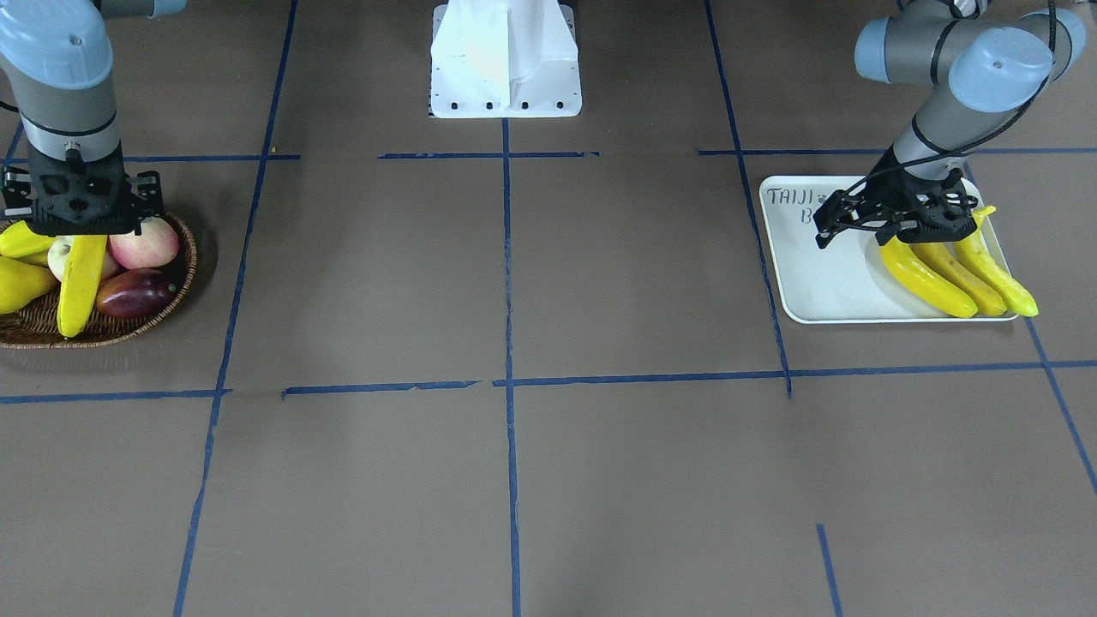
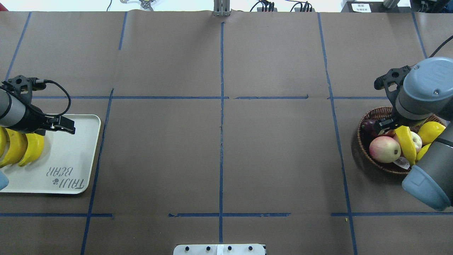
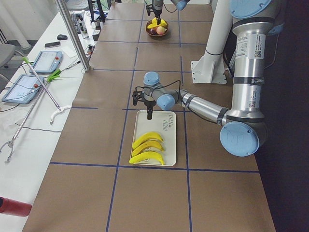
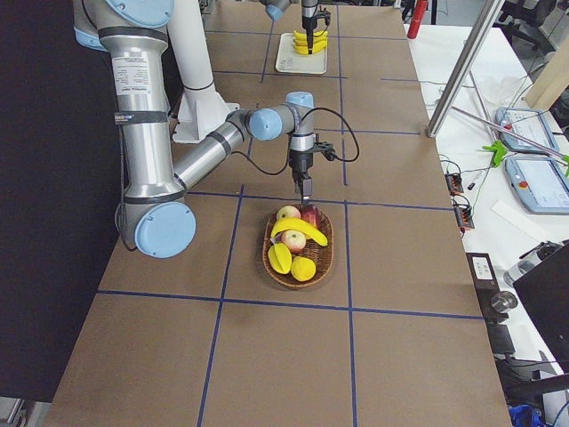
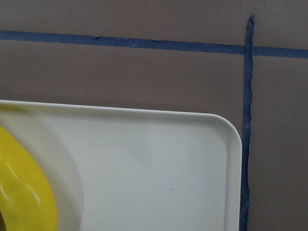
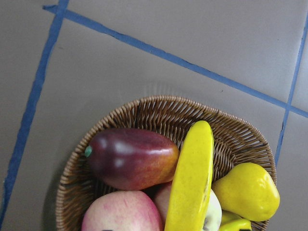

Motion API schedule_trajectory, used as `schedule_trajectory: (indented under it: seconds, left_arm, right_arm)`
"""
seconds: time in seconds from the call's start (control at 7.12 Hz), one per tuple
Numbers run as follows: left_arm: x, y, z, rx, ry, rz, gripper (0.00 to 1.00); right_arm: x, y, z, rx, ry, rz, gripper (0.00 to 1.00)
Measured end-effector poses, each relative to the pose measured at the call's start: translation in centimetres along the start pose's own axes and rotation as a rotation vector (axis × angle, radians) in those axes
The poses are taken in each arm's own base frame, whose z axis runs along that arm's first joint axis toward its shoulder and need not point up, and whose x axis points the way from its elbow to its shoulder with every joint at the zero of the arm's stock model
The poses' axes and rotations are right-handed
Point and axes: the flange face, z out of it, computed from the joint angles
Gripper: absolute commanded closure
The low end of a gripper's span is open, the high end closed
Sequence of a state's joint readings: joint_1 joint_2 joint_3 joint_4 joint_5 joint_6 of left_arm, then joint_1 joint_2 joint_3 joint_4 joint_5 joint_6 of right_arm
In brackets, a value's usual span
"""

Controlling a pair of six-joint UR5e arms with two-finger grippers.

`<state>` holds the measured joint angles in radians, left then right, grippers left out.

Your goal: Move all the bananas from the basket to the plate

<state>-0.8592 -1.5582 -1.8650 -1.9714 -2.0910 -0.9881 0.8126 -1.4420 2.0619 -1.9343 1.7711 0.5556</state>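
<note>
**Item 1. Flat cream-white rectangular plate [image 1: 823,287], rounded corners, raised rim, lettered "TAIJI".** It lies on the robot's left side of the table. Part of its floor is bare.

**Item 2. Shallow oval basket of dark brown woven wicker [image 1: 128,330].** It sits on the robot's right side, well apart from the plate.

**Item 3. Three long, curved, glossy yellow bananas [image 1: 964,278].** They lie side by side on the plate and touch one another. This part of the task is done.

**Item 4. One long yellow banana [image 6: 192,183], the last one in the basket.**
- It lies on top of the other fruit, with one end toward the rim.
- Judged light, stiff and slippery from its sheen.
- Best hold is probably across the middle of its length, pinching the narrow width. A grip near the tapered tips would likely slide off.

**Item 5. Black two-finger left gripper [image 2: 69,126].** It hangs over the plate just beside the bananas and holds nothing. Its jaws are wide apart.

**Item 6. Black two-finger right gripper [image 2: 384,124].** It hangs above the basket, over the last banana. The jaws are open.

**Item 7. Round pink-red apple [image 1: 146,242], dark purple-red oval fruit [image 1: 133,293] and plump yellow pear [image 1: 17,283].** All three crowd the banana and may roll when it is lifted.
</note>
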Motion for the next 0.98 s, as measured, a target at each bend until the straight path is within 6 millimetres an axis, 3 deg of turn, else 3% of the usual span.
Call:
schedule_trajectory:
  seconds: [0.28,0.7,0.98]
  left_arm:
    - [0.0,0.0,0.0,0.0,0.0,0.0,0.0]
    - [0.0,0.0,0.1,0.0,-0.001,0.0,0.0]
    - [0.0,0.0,0.0,0.001,-0.001,0.0,0.0]
  right_arm:
    - [0.8,-1.9,2.9,-0.066,0.017,0.024,0.1]
    - [1.7,-2.0,6.2,-0.137,0.04,0.01,0.15]
    - [2.3,-1.7,7.4,-0.157,0.058,0.001,0.29]
